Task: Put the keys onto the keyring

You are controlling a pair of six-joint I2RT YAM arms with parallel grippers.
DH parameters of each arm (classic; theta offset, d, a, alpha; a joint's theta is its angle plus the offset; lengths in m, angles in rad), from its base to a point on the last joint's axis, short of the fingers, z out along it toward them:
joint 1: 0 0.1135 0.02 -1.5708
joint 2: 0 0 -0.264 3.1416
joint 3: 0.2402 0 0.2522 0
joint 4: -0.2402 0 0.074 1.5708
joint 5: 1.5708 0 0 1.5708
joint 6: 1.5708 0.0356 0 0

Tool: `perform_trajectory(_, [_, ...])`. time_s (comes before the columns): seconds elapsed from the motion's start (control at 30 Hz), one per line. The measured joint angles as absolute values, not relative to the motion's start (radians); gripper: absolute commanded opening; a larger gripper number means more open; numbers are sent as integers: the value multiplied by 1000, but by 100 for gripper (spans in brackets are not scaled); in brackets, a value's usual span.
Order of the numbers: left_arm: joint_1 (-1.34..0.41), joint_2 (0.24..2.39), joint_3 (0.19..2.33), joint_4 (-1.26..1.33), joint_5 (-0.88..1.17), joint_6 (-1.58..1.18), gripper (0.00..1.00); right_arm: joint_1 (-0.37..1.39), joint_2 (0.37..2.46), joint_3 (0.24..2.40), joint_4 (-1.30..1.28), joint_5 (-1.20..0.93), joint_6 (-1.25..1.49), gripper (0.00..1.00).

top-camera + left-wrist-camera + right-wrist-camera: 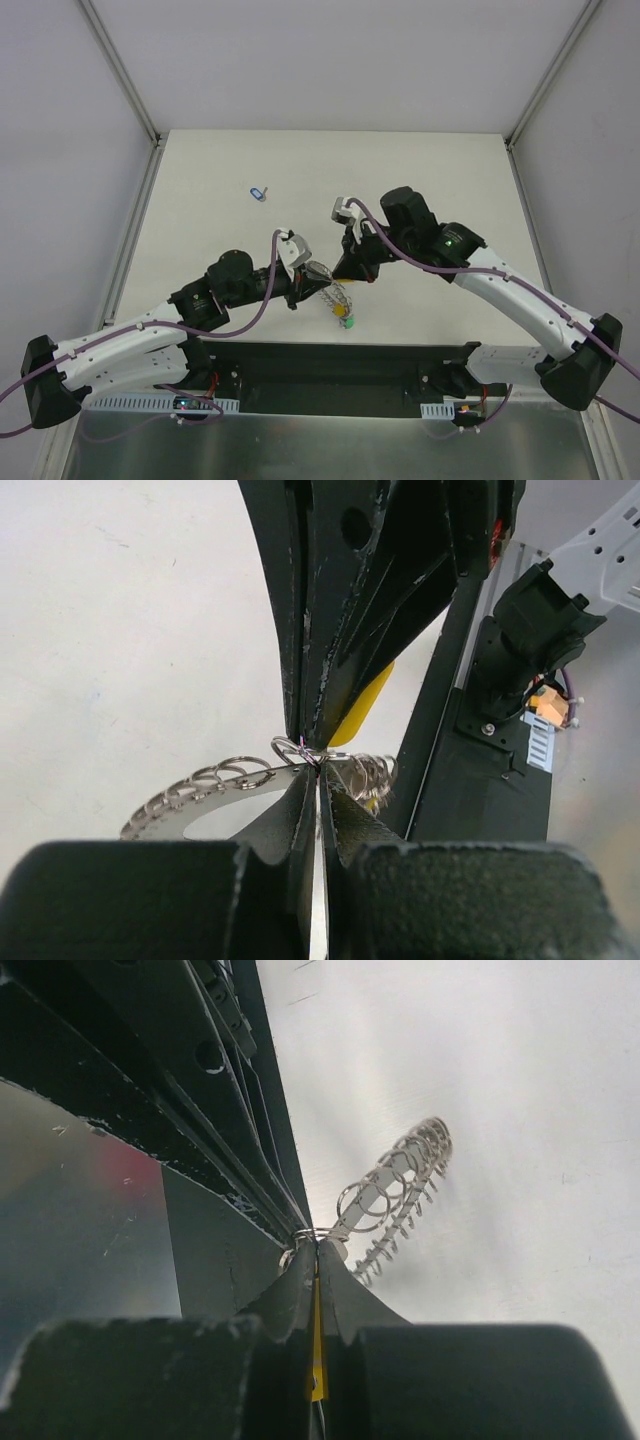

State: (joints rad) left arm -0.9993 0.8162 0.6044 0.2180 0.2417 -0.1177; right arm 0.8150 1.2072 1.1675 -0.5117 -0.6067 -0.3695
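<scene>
With the left gripper [318, 780] clamped on the keyring [165, 815] and the right gripper [316, 1252] pinching a yellow-tagged key [316, 1360] from 12 o'clock, misalignment risked missing the wire loop [290, 748].

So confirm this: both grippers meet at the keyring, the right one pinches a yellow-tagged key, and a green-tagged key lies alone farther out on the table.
One detail is wrong: the lone key on the table is blue-tagged, not green, as the top external view shows. The rest stands: the left gripper and right gripper meet at the keyring, and the right one pinches a yellow-tagged key.
</scene>
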Motion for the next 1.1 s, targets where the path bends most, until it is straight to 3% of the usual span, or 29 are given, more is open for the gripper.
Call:
perform_trajectory(0.57, [-1000,845,591,159,124,-123,0,778,1367,1003,-361,-639,-367,1])
perform_trajectory(0.67, [-1000,893,606,159,99,-124,18,758,1371,1003,-341,-643,-366,1])
perform_trajectory(0.73, [-1000,911,609,159,85,-123,24,746,1372,1003,-330,-648,-363,1])
perform_trajectory(1.1, [-1000,888,522,281,42,-128,37,699,1372,1004,-348,-679,-360,1])
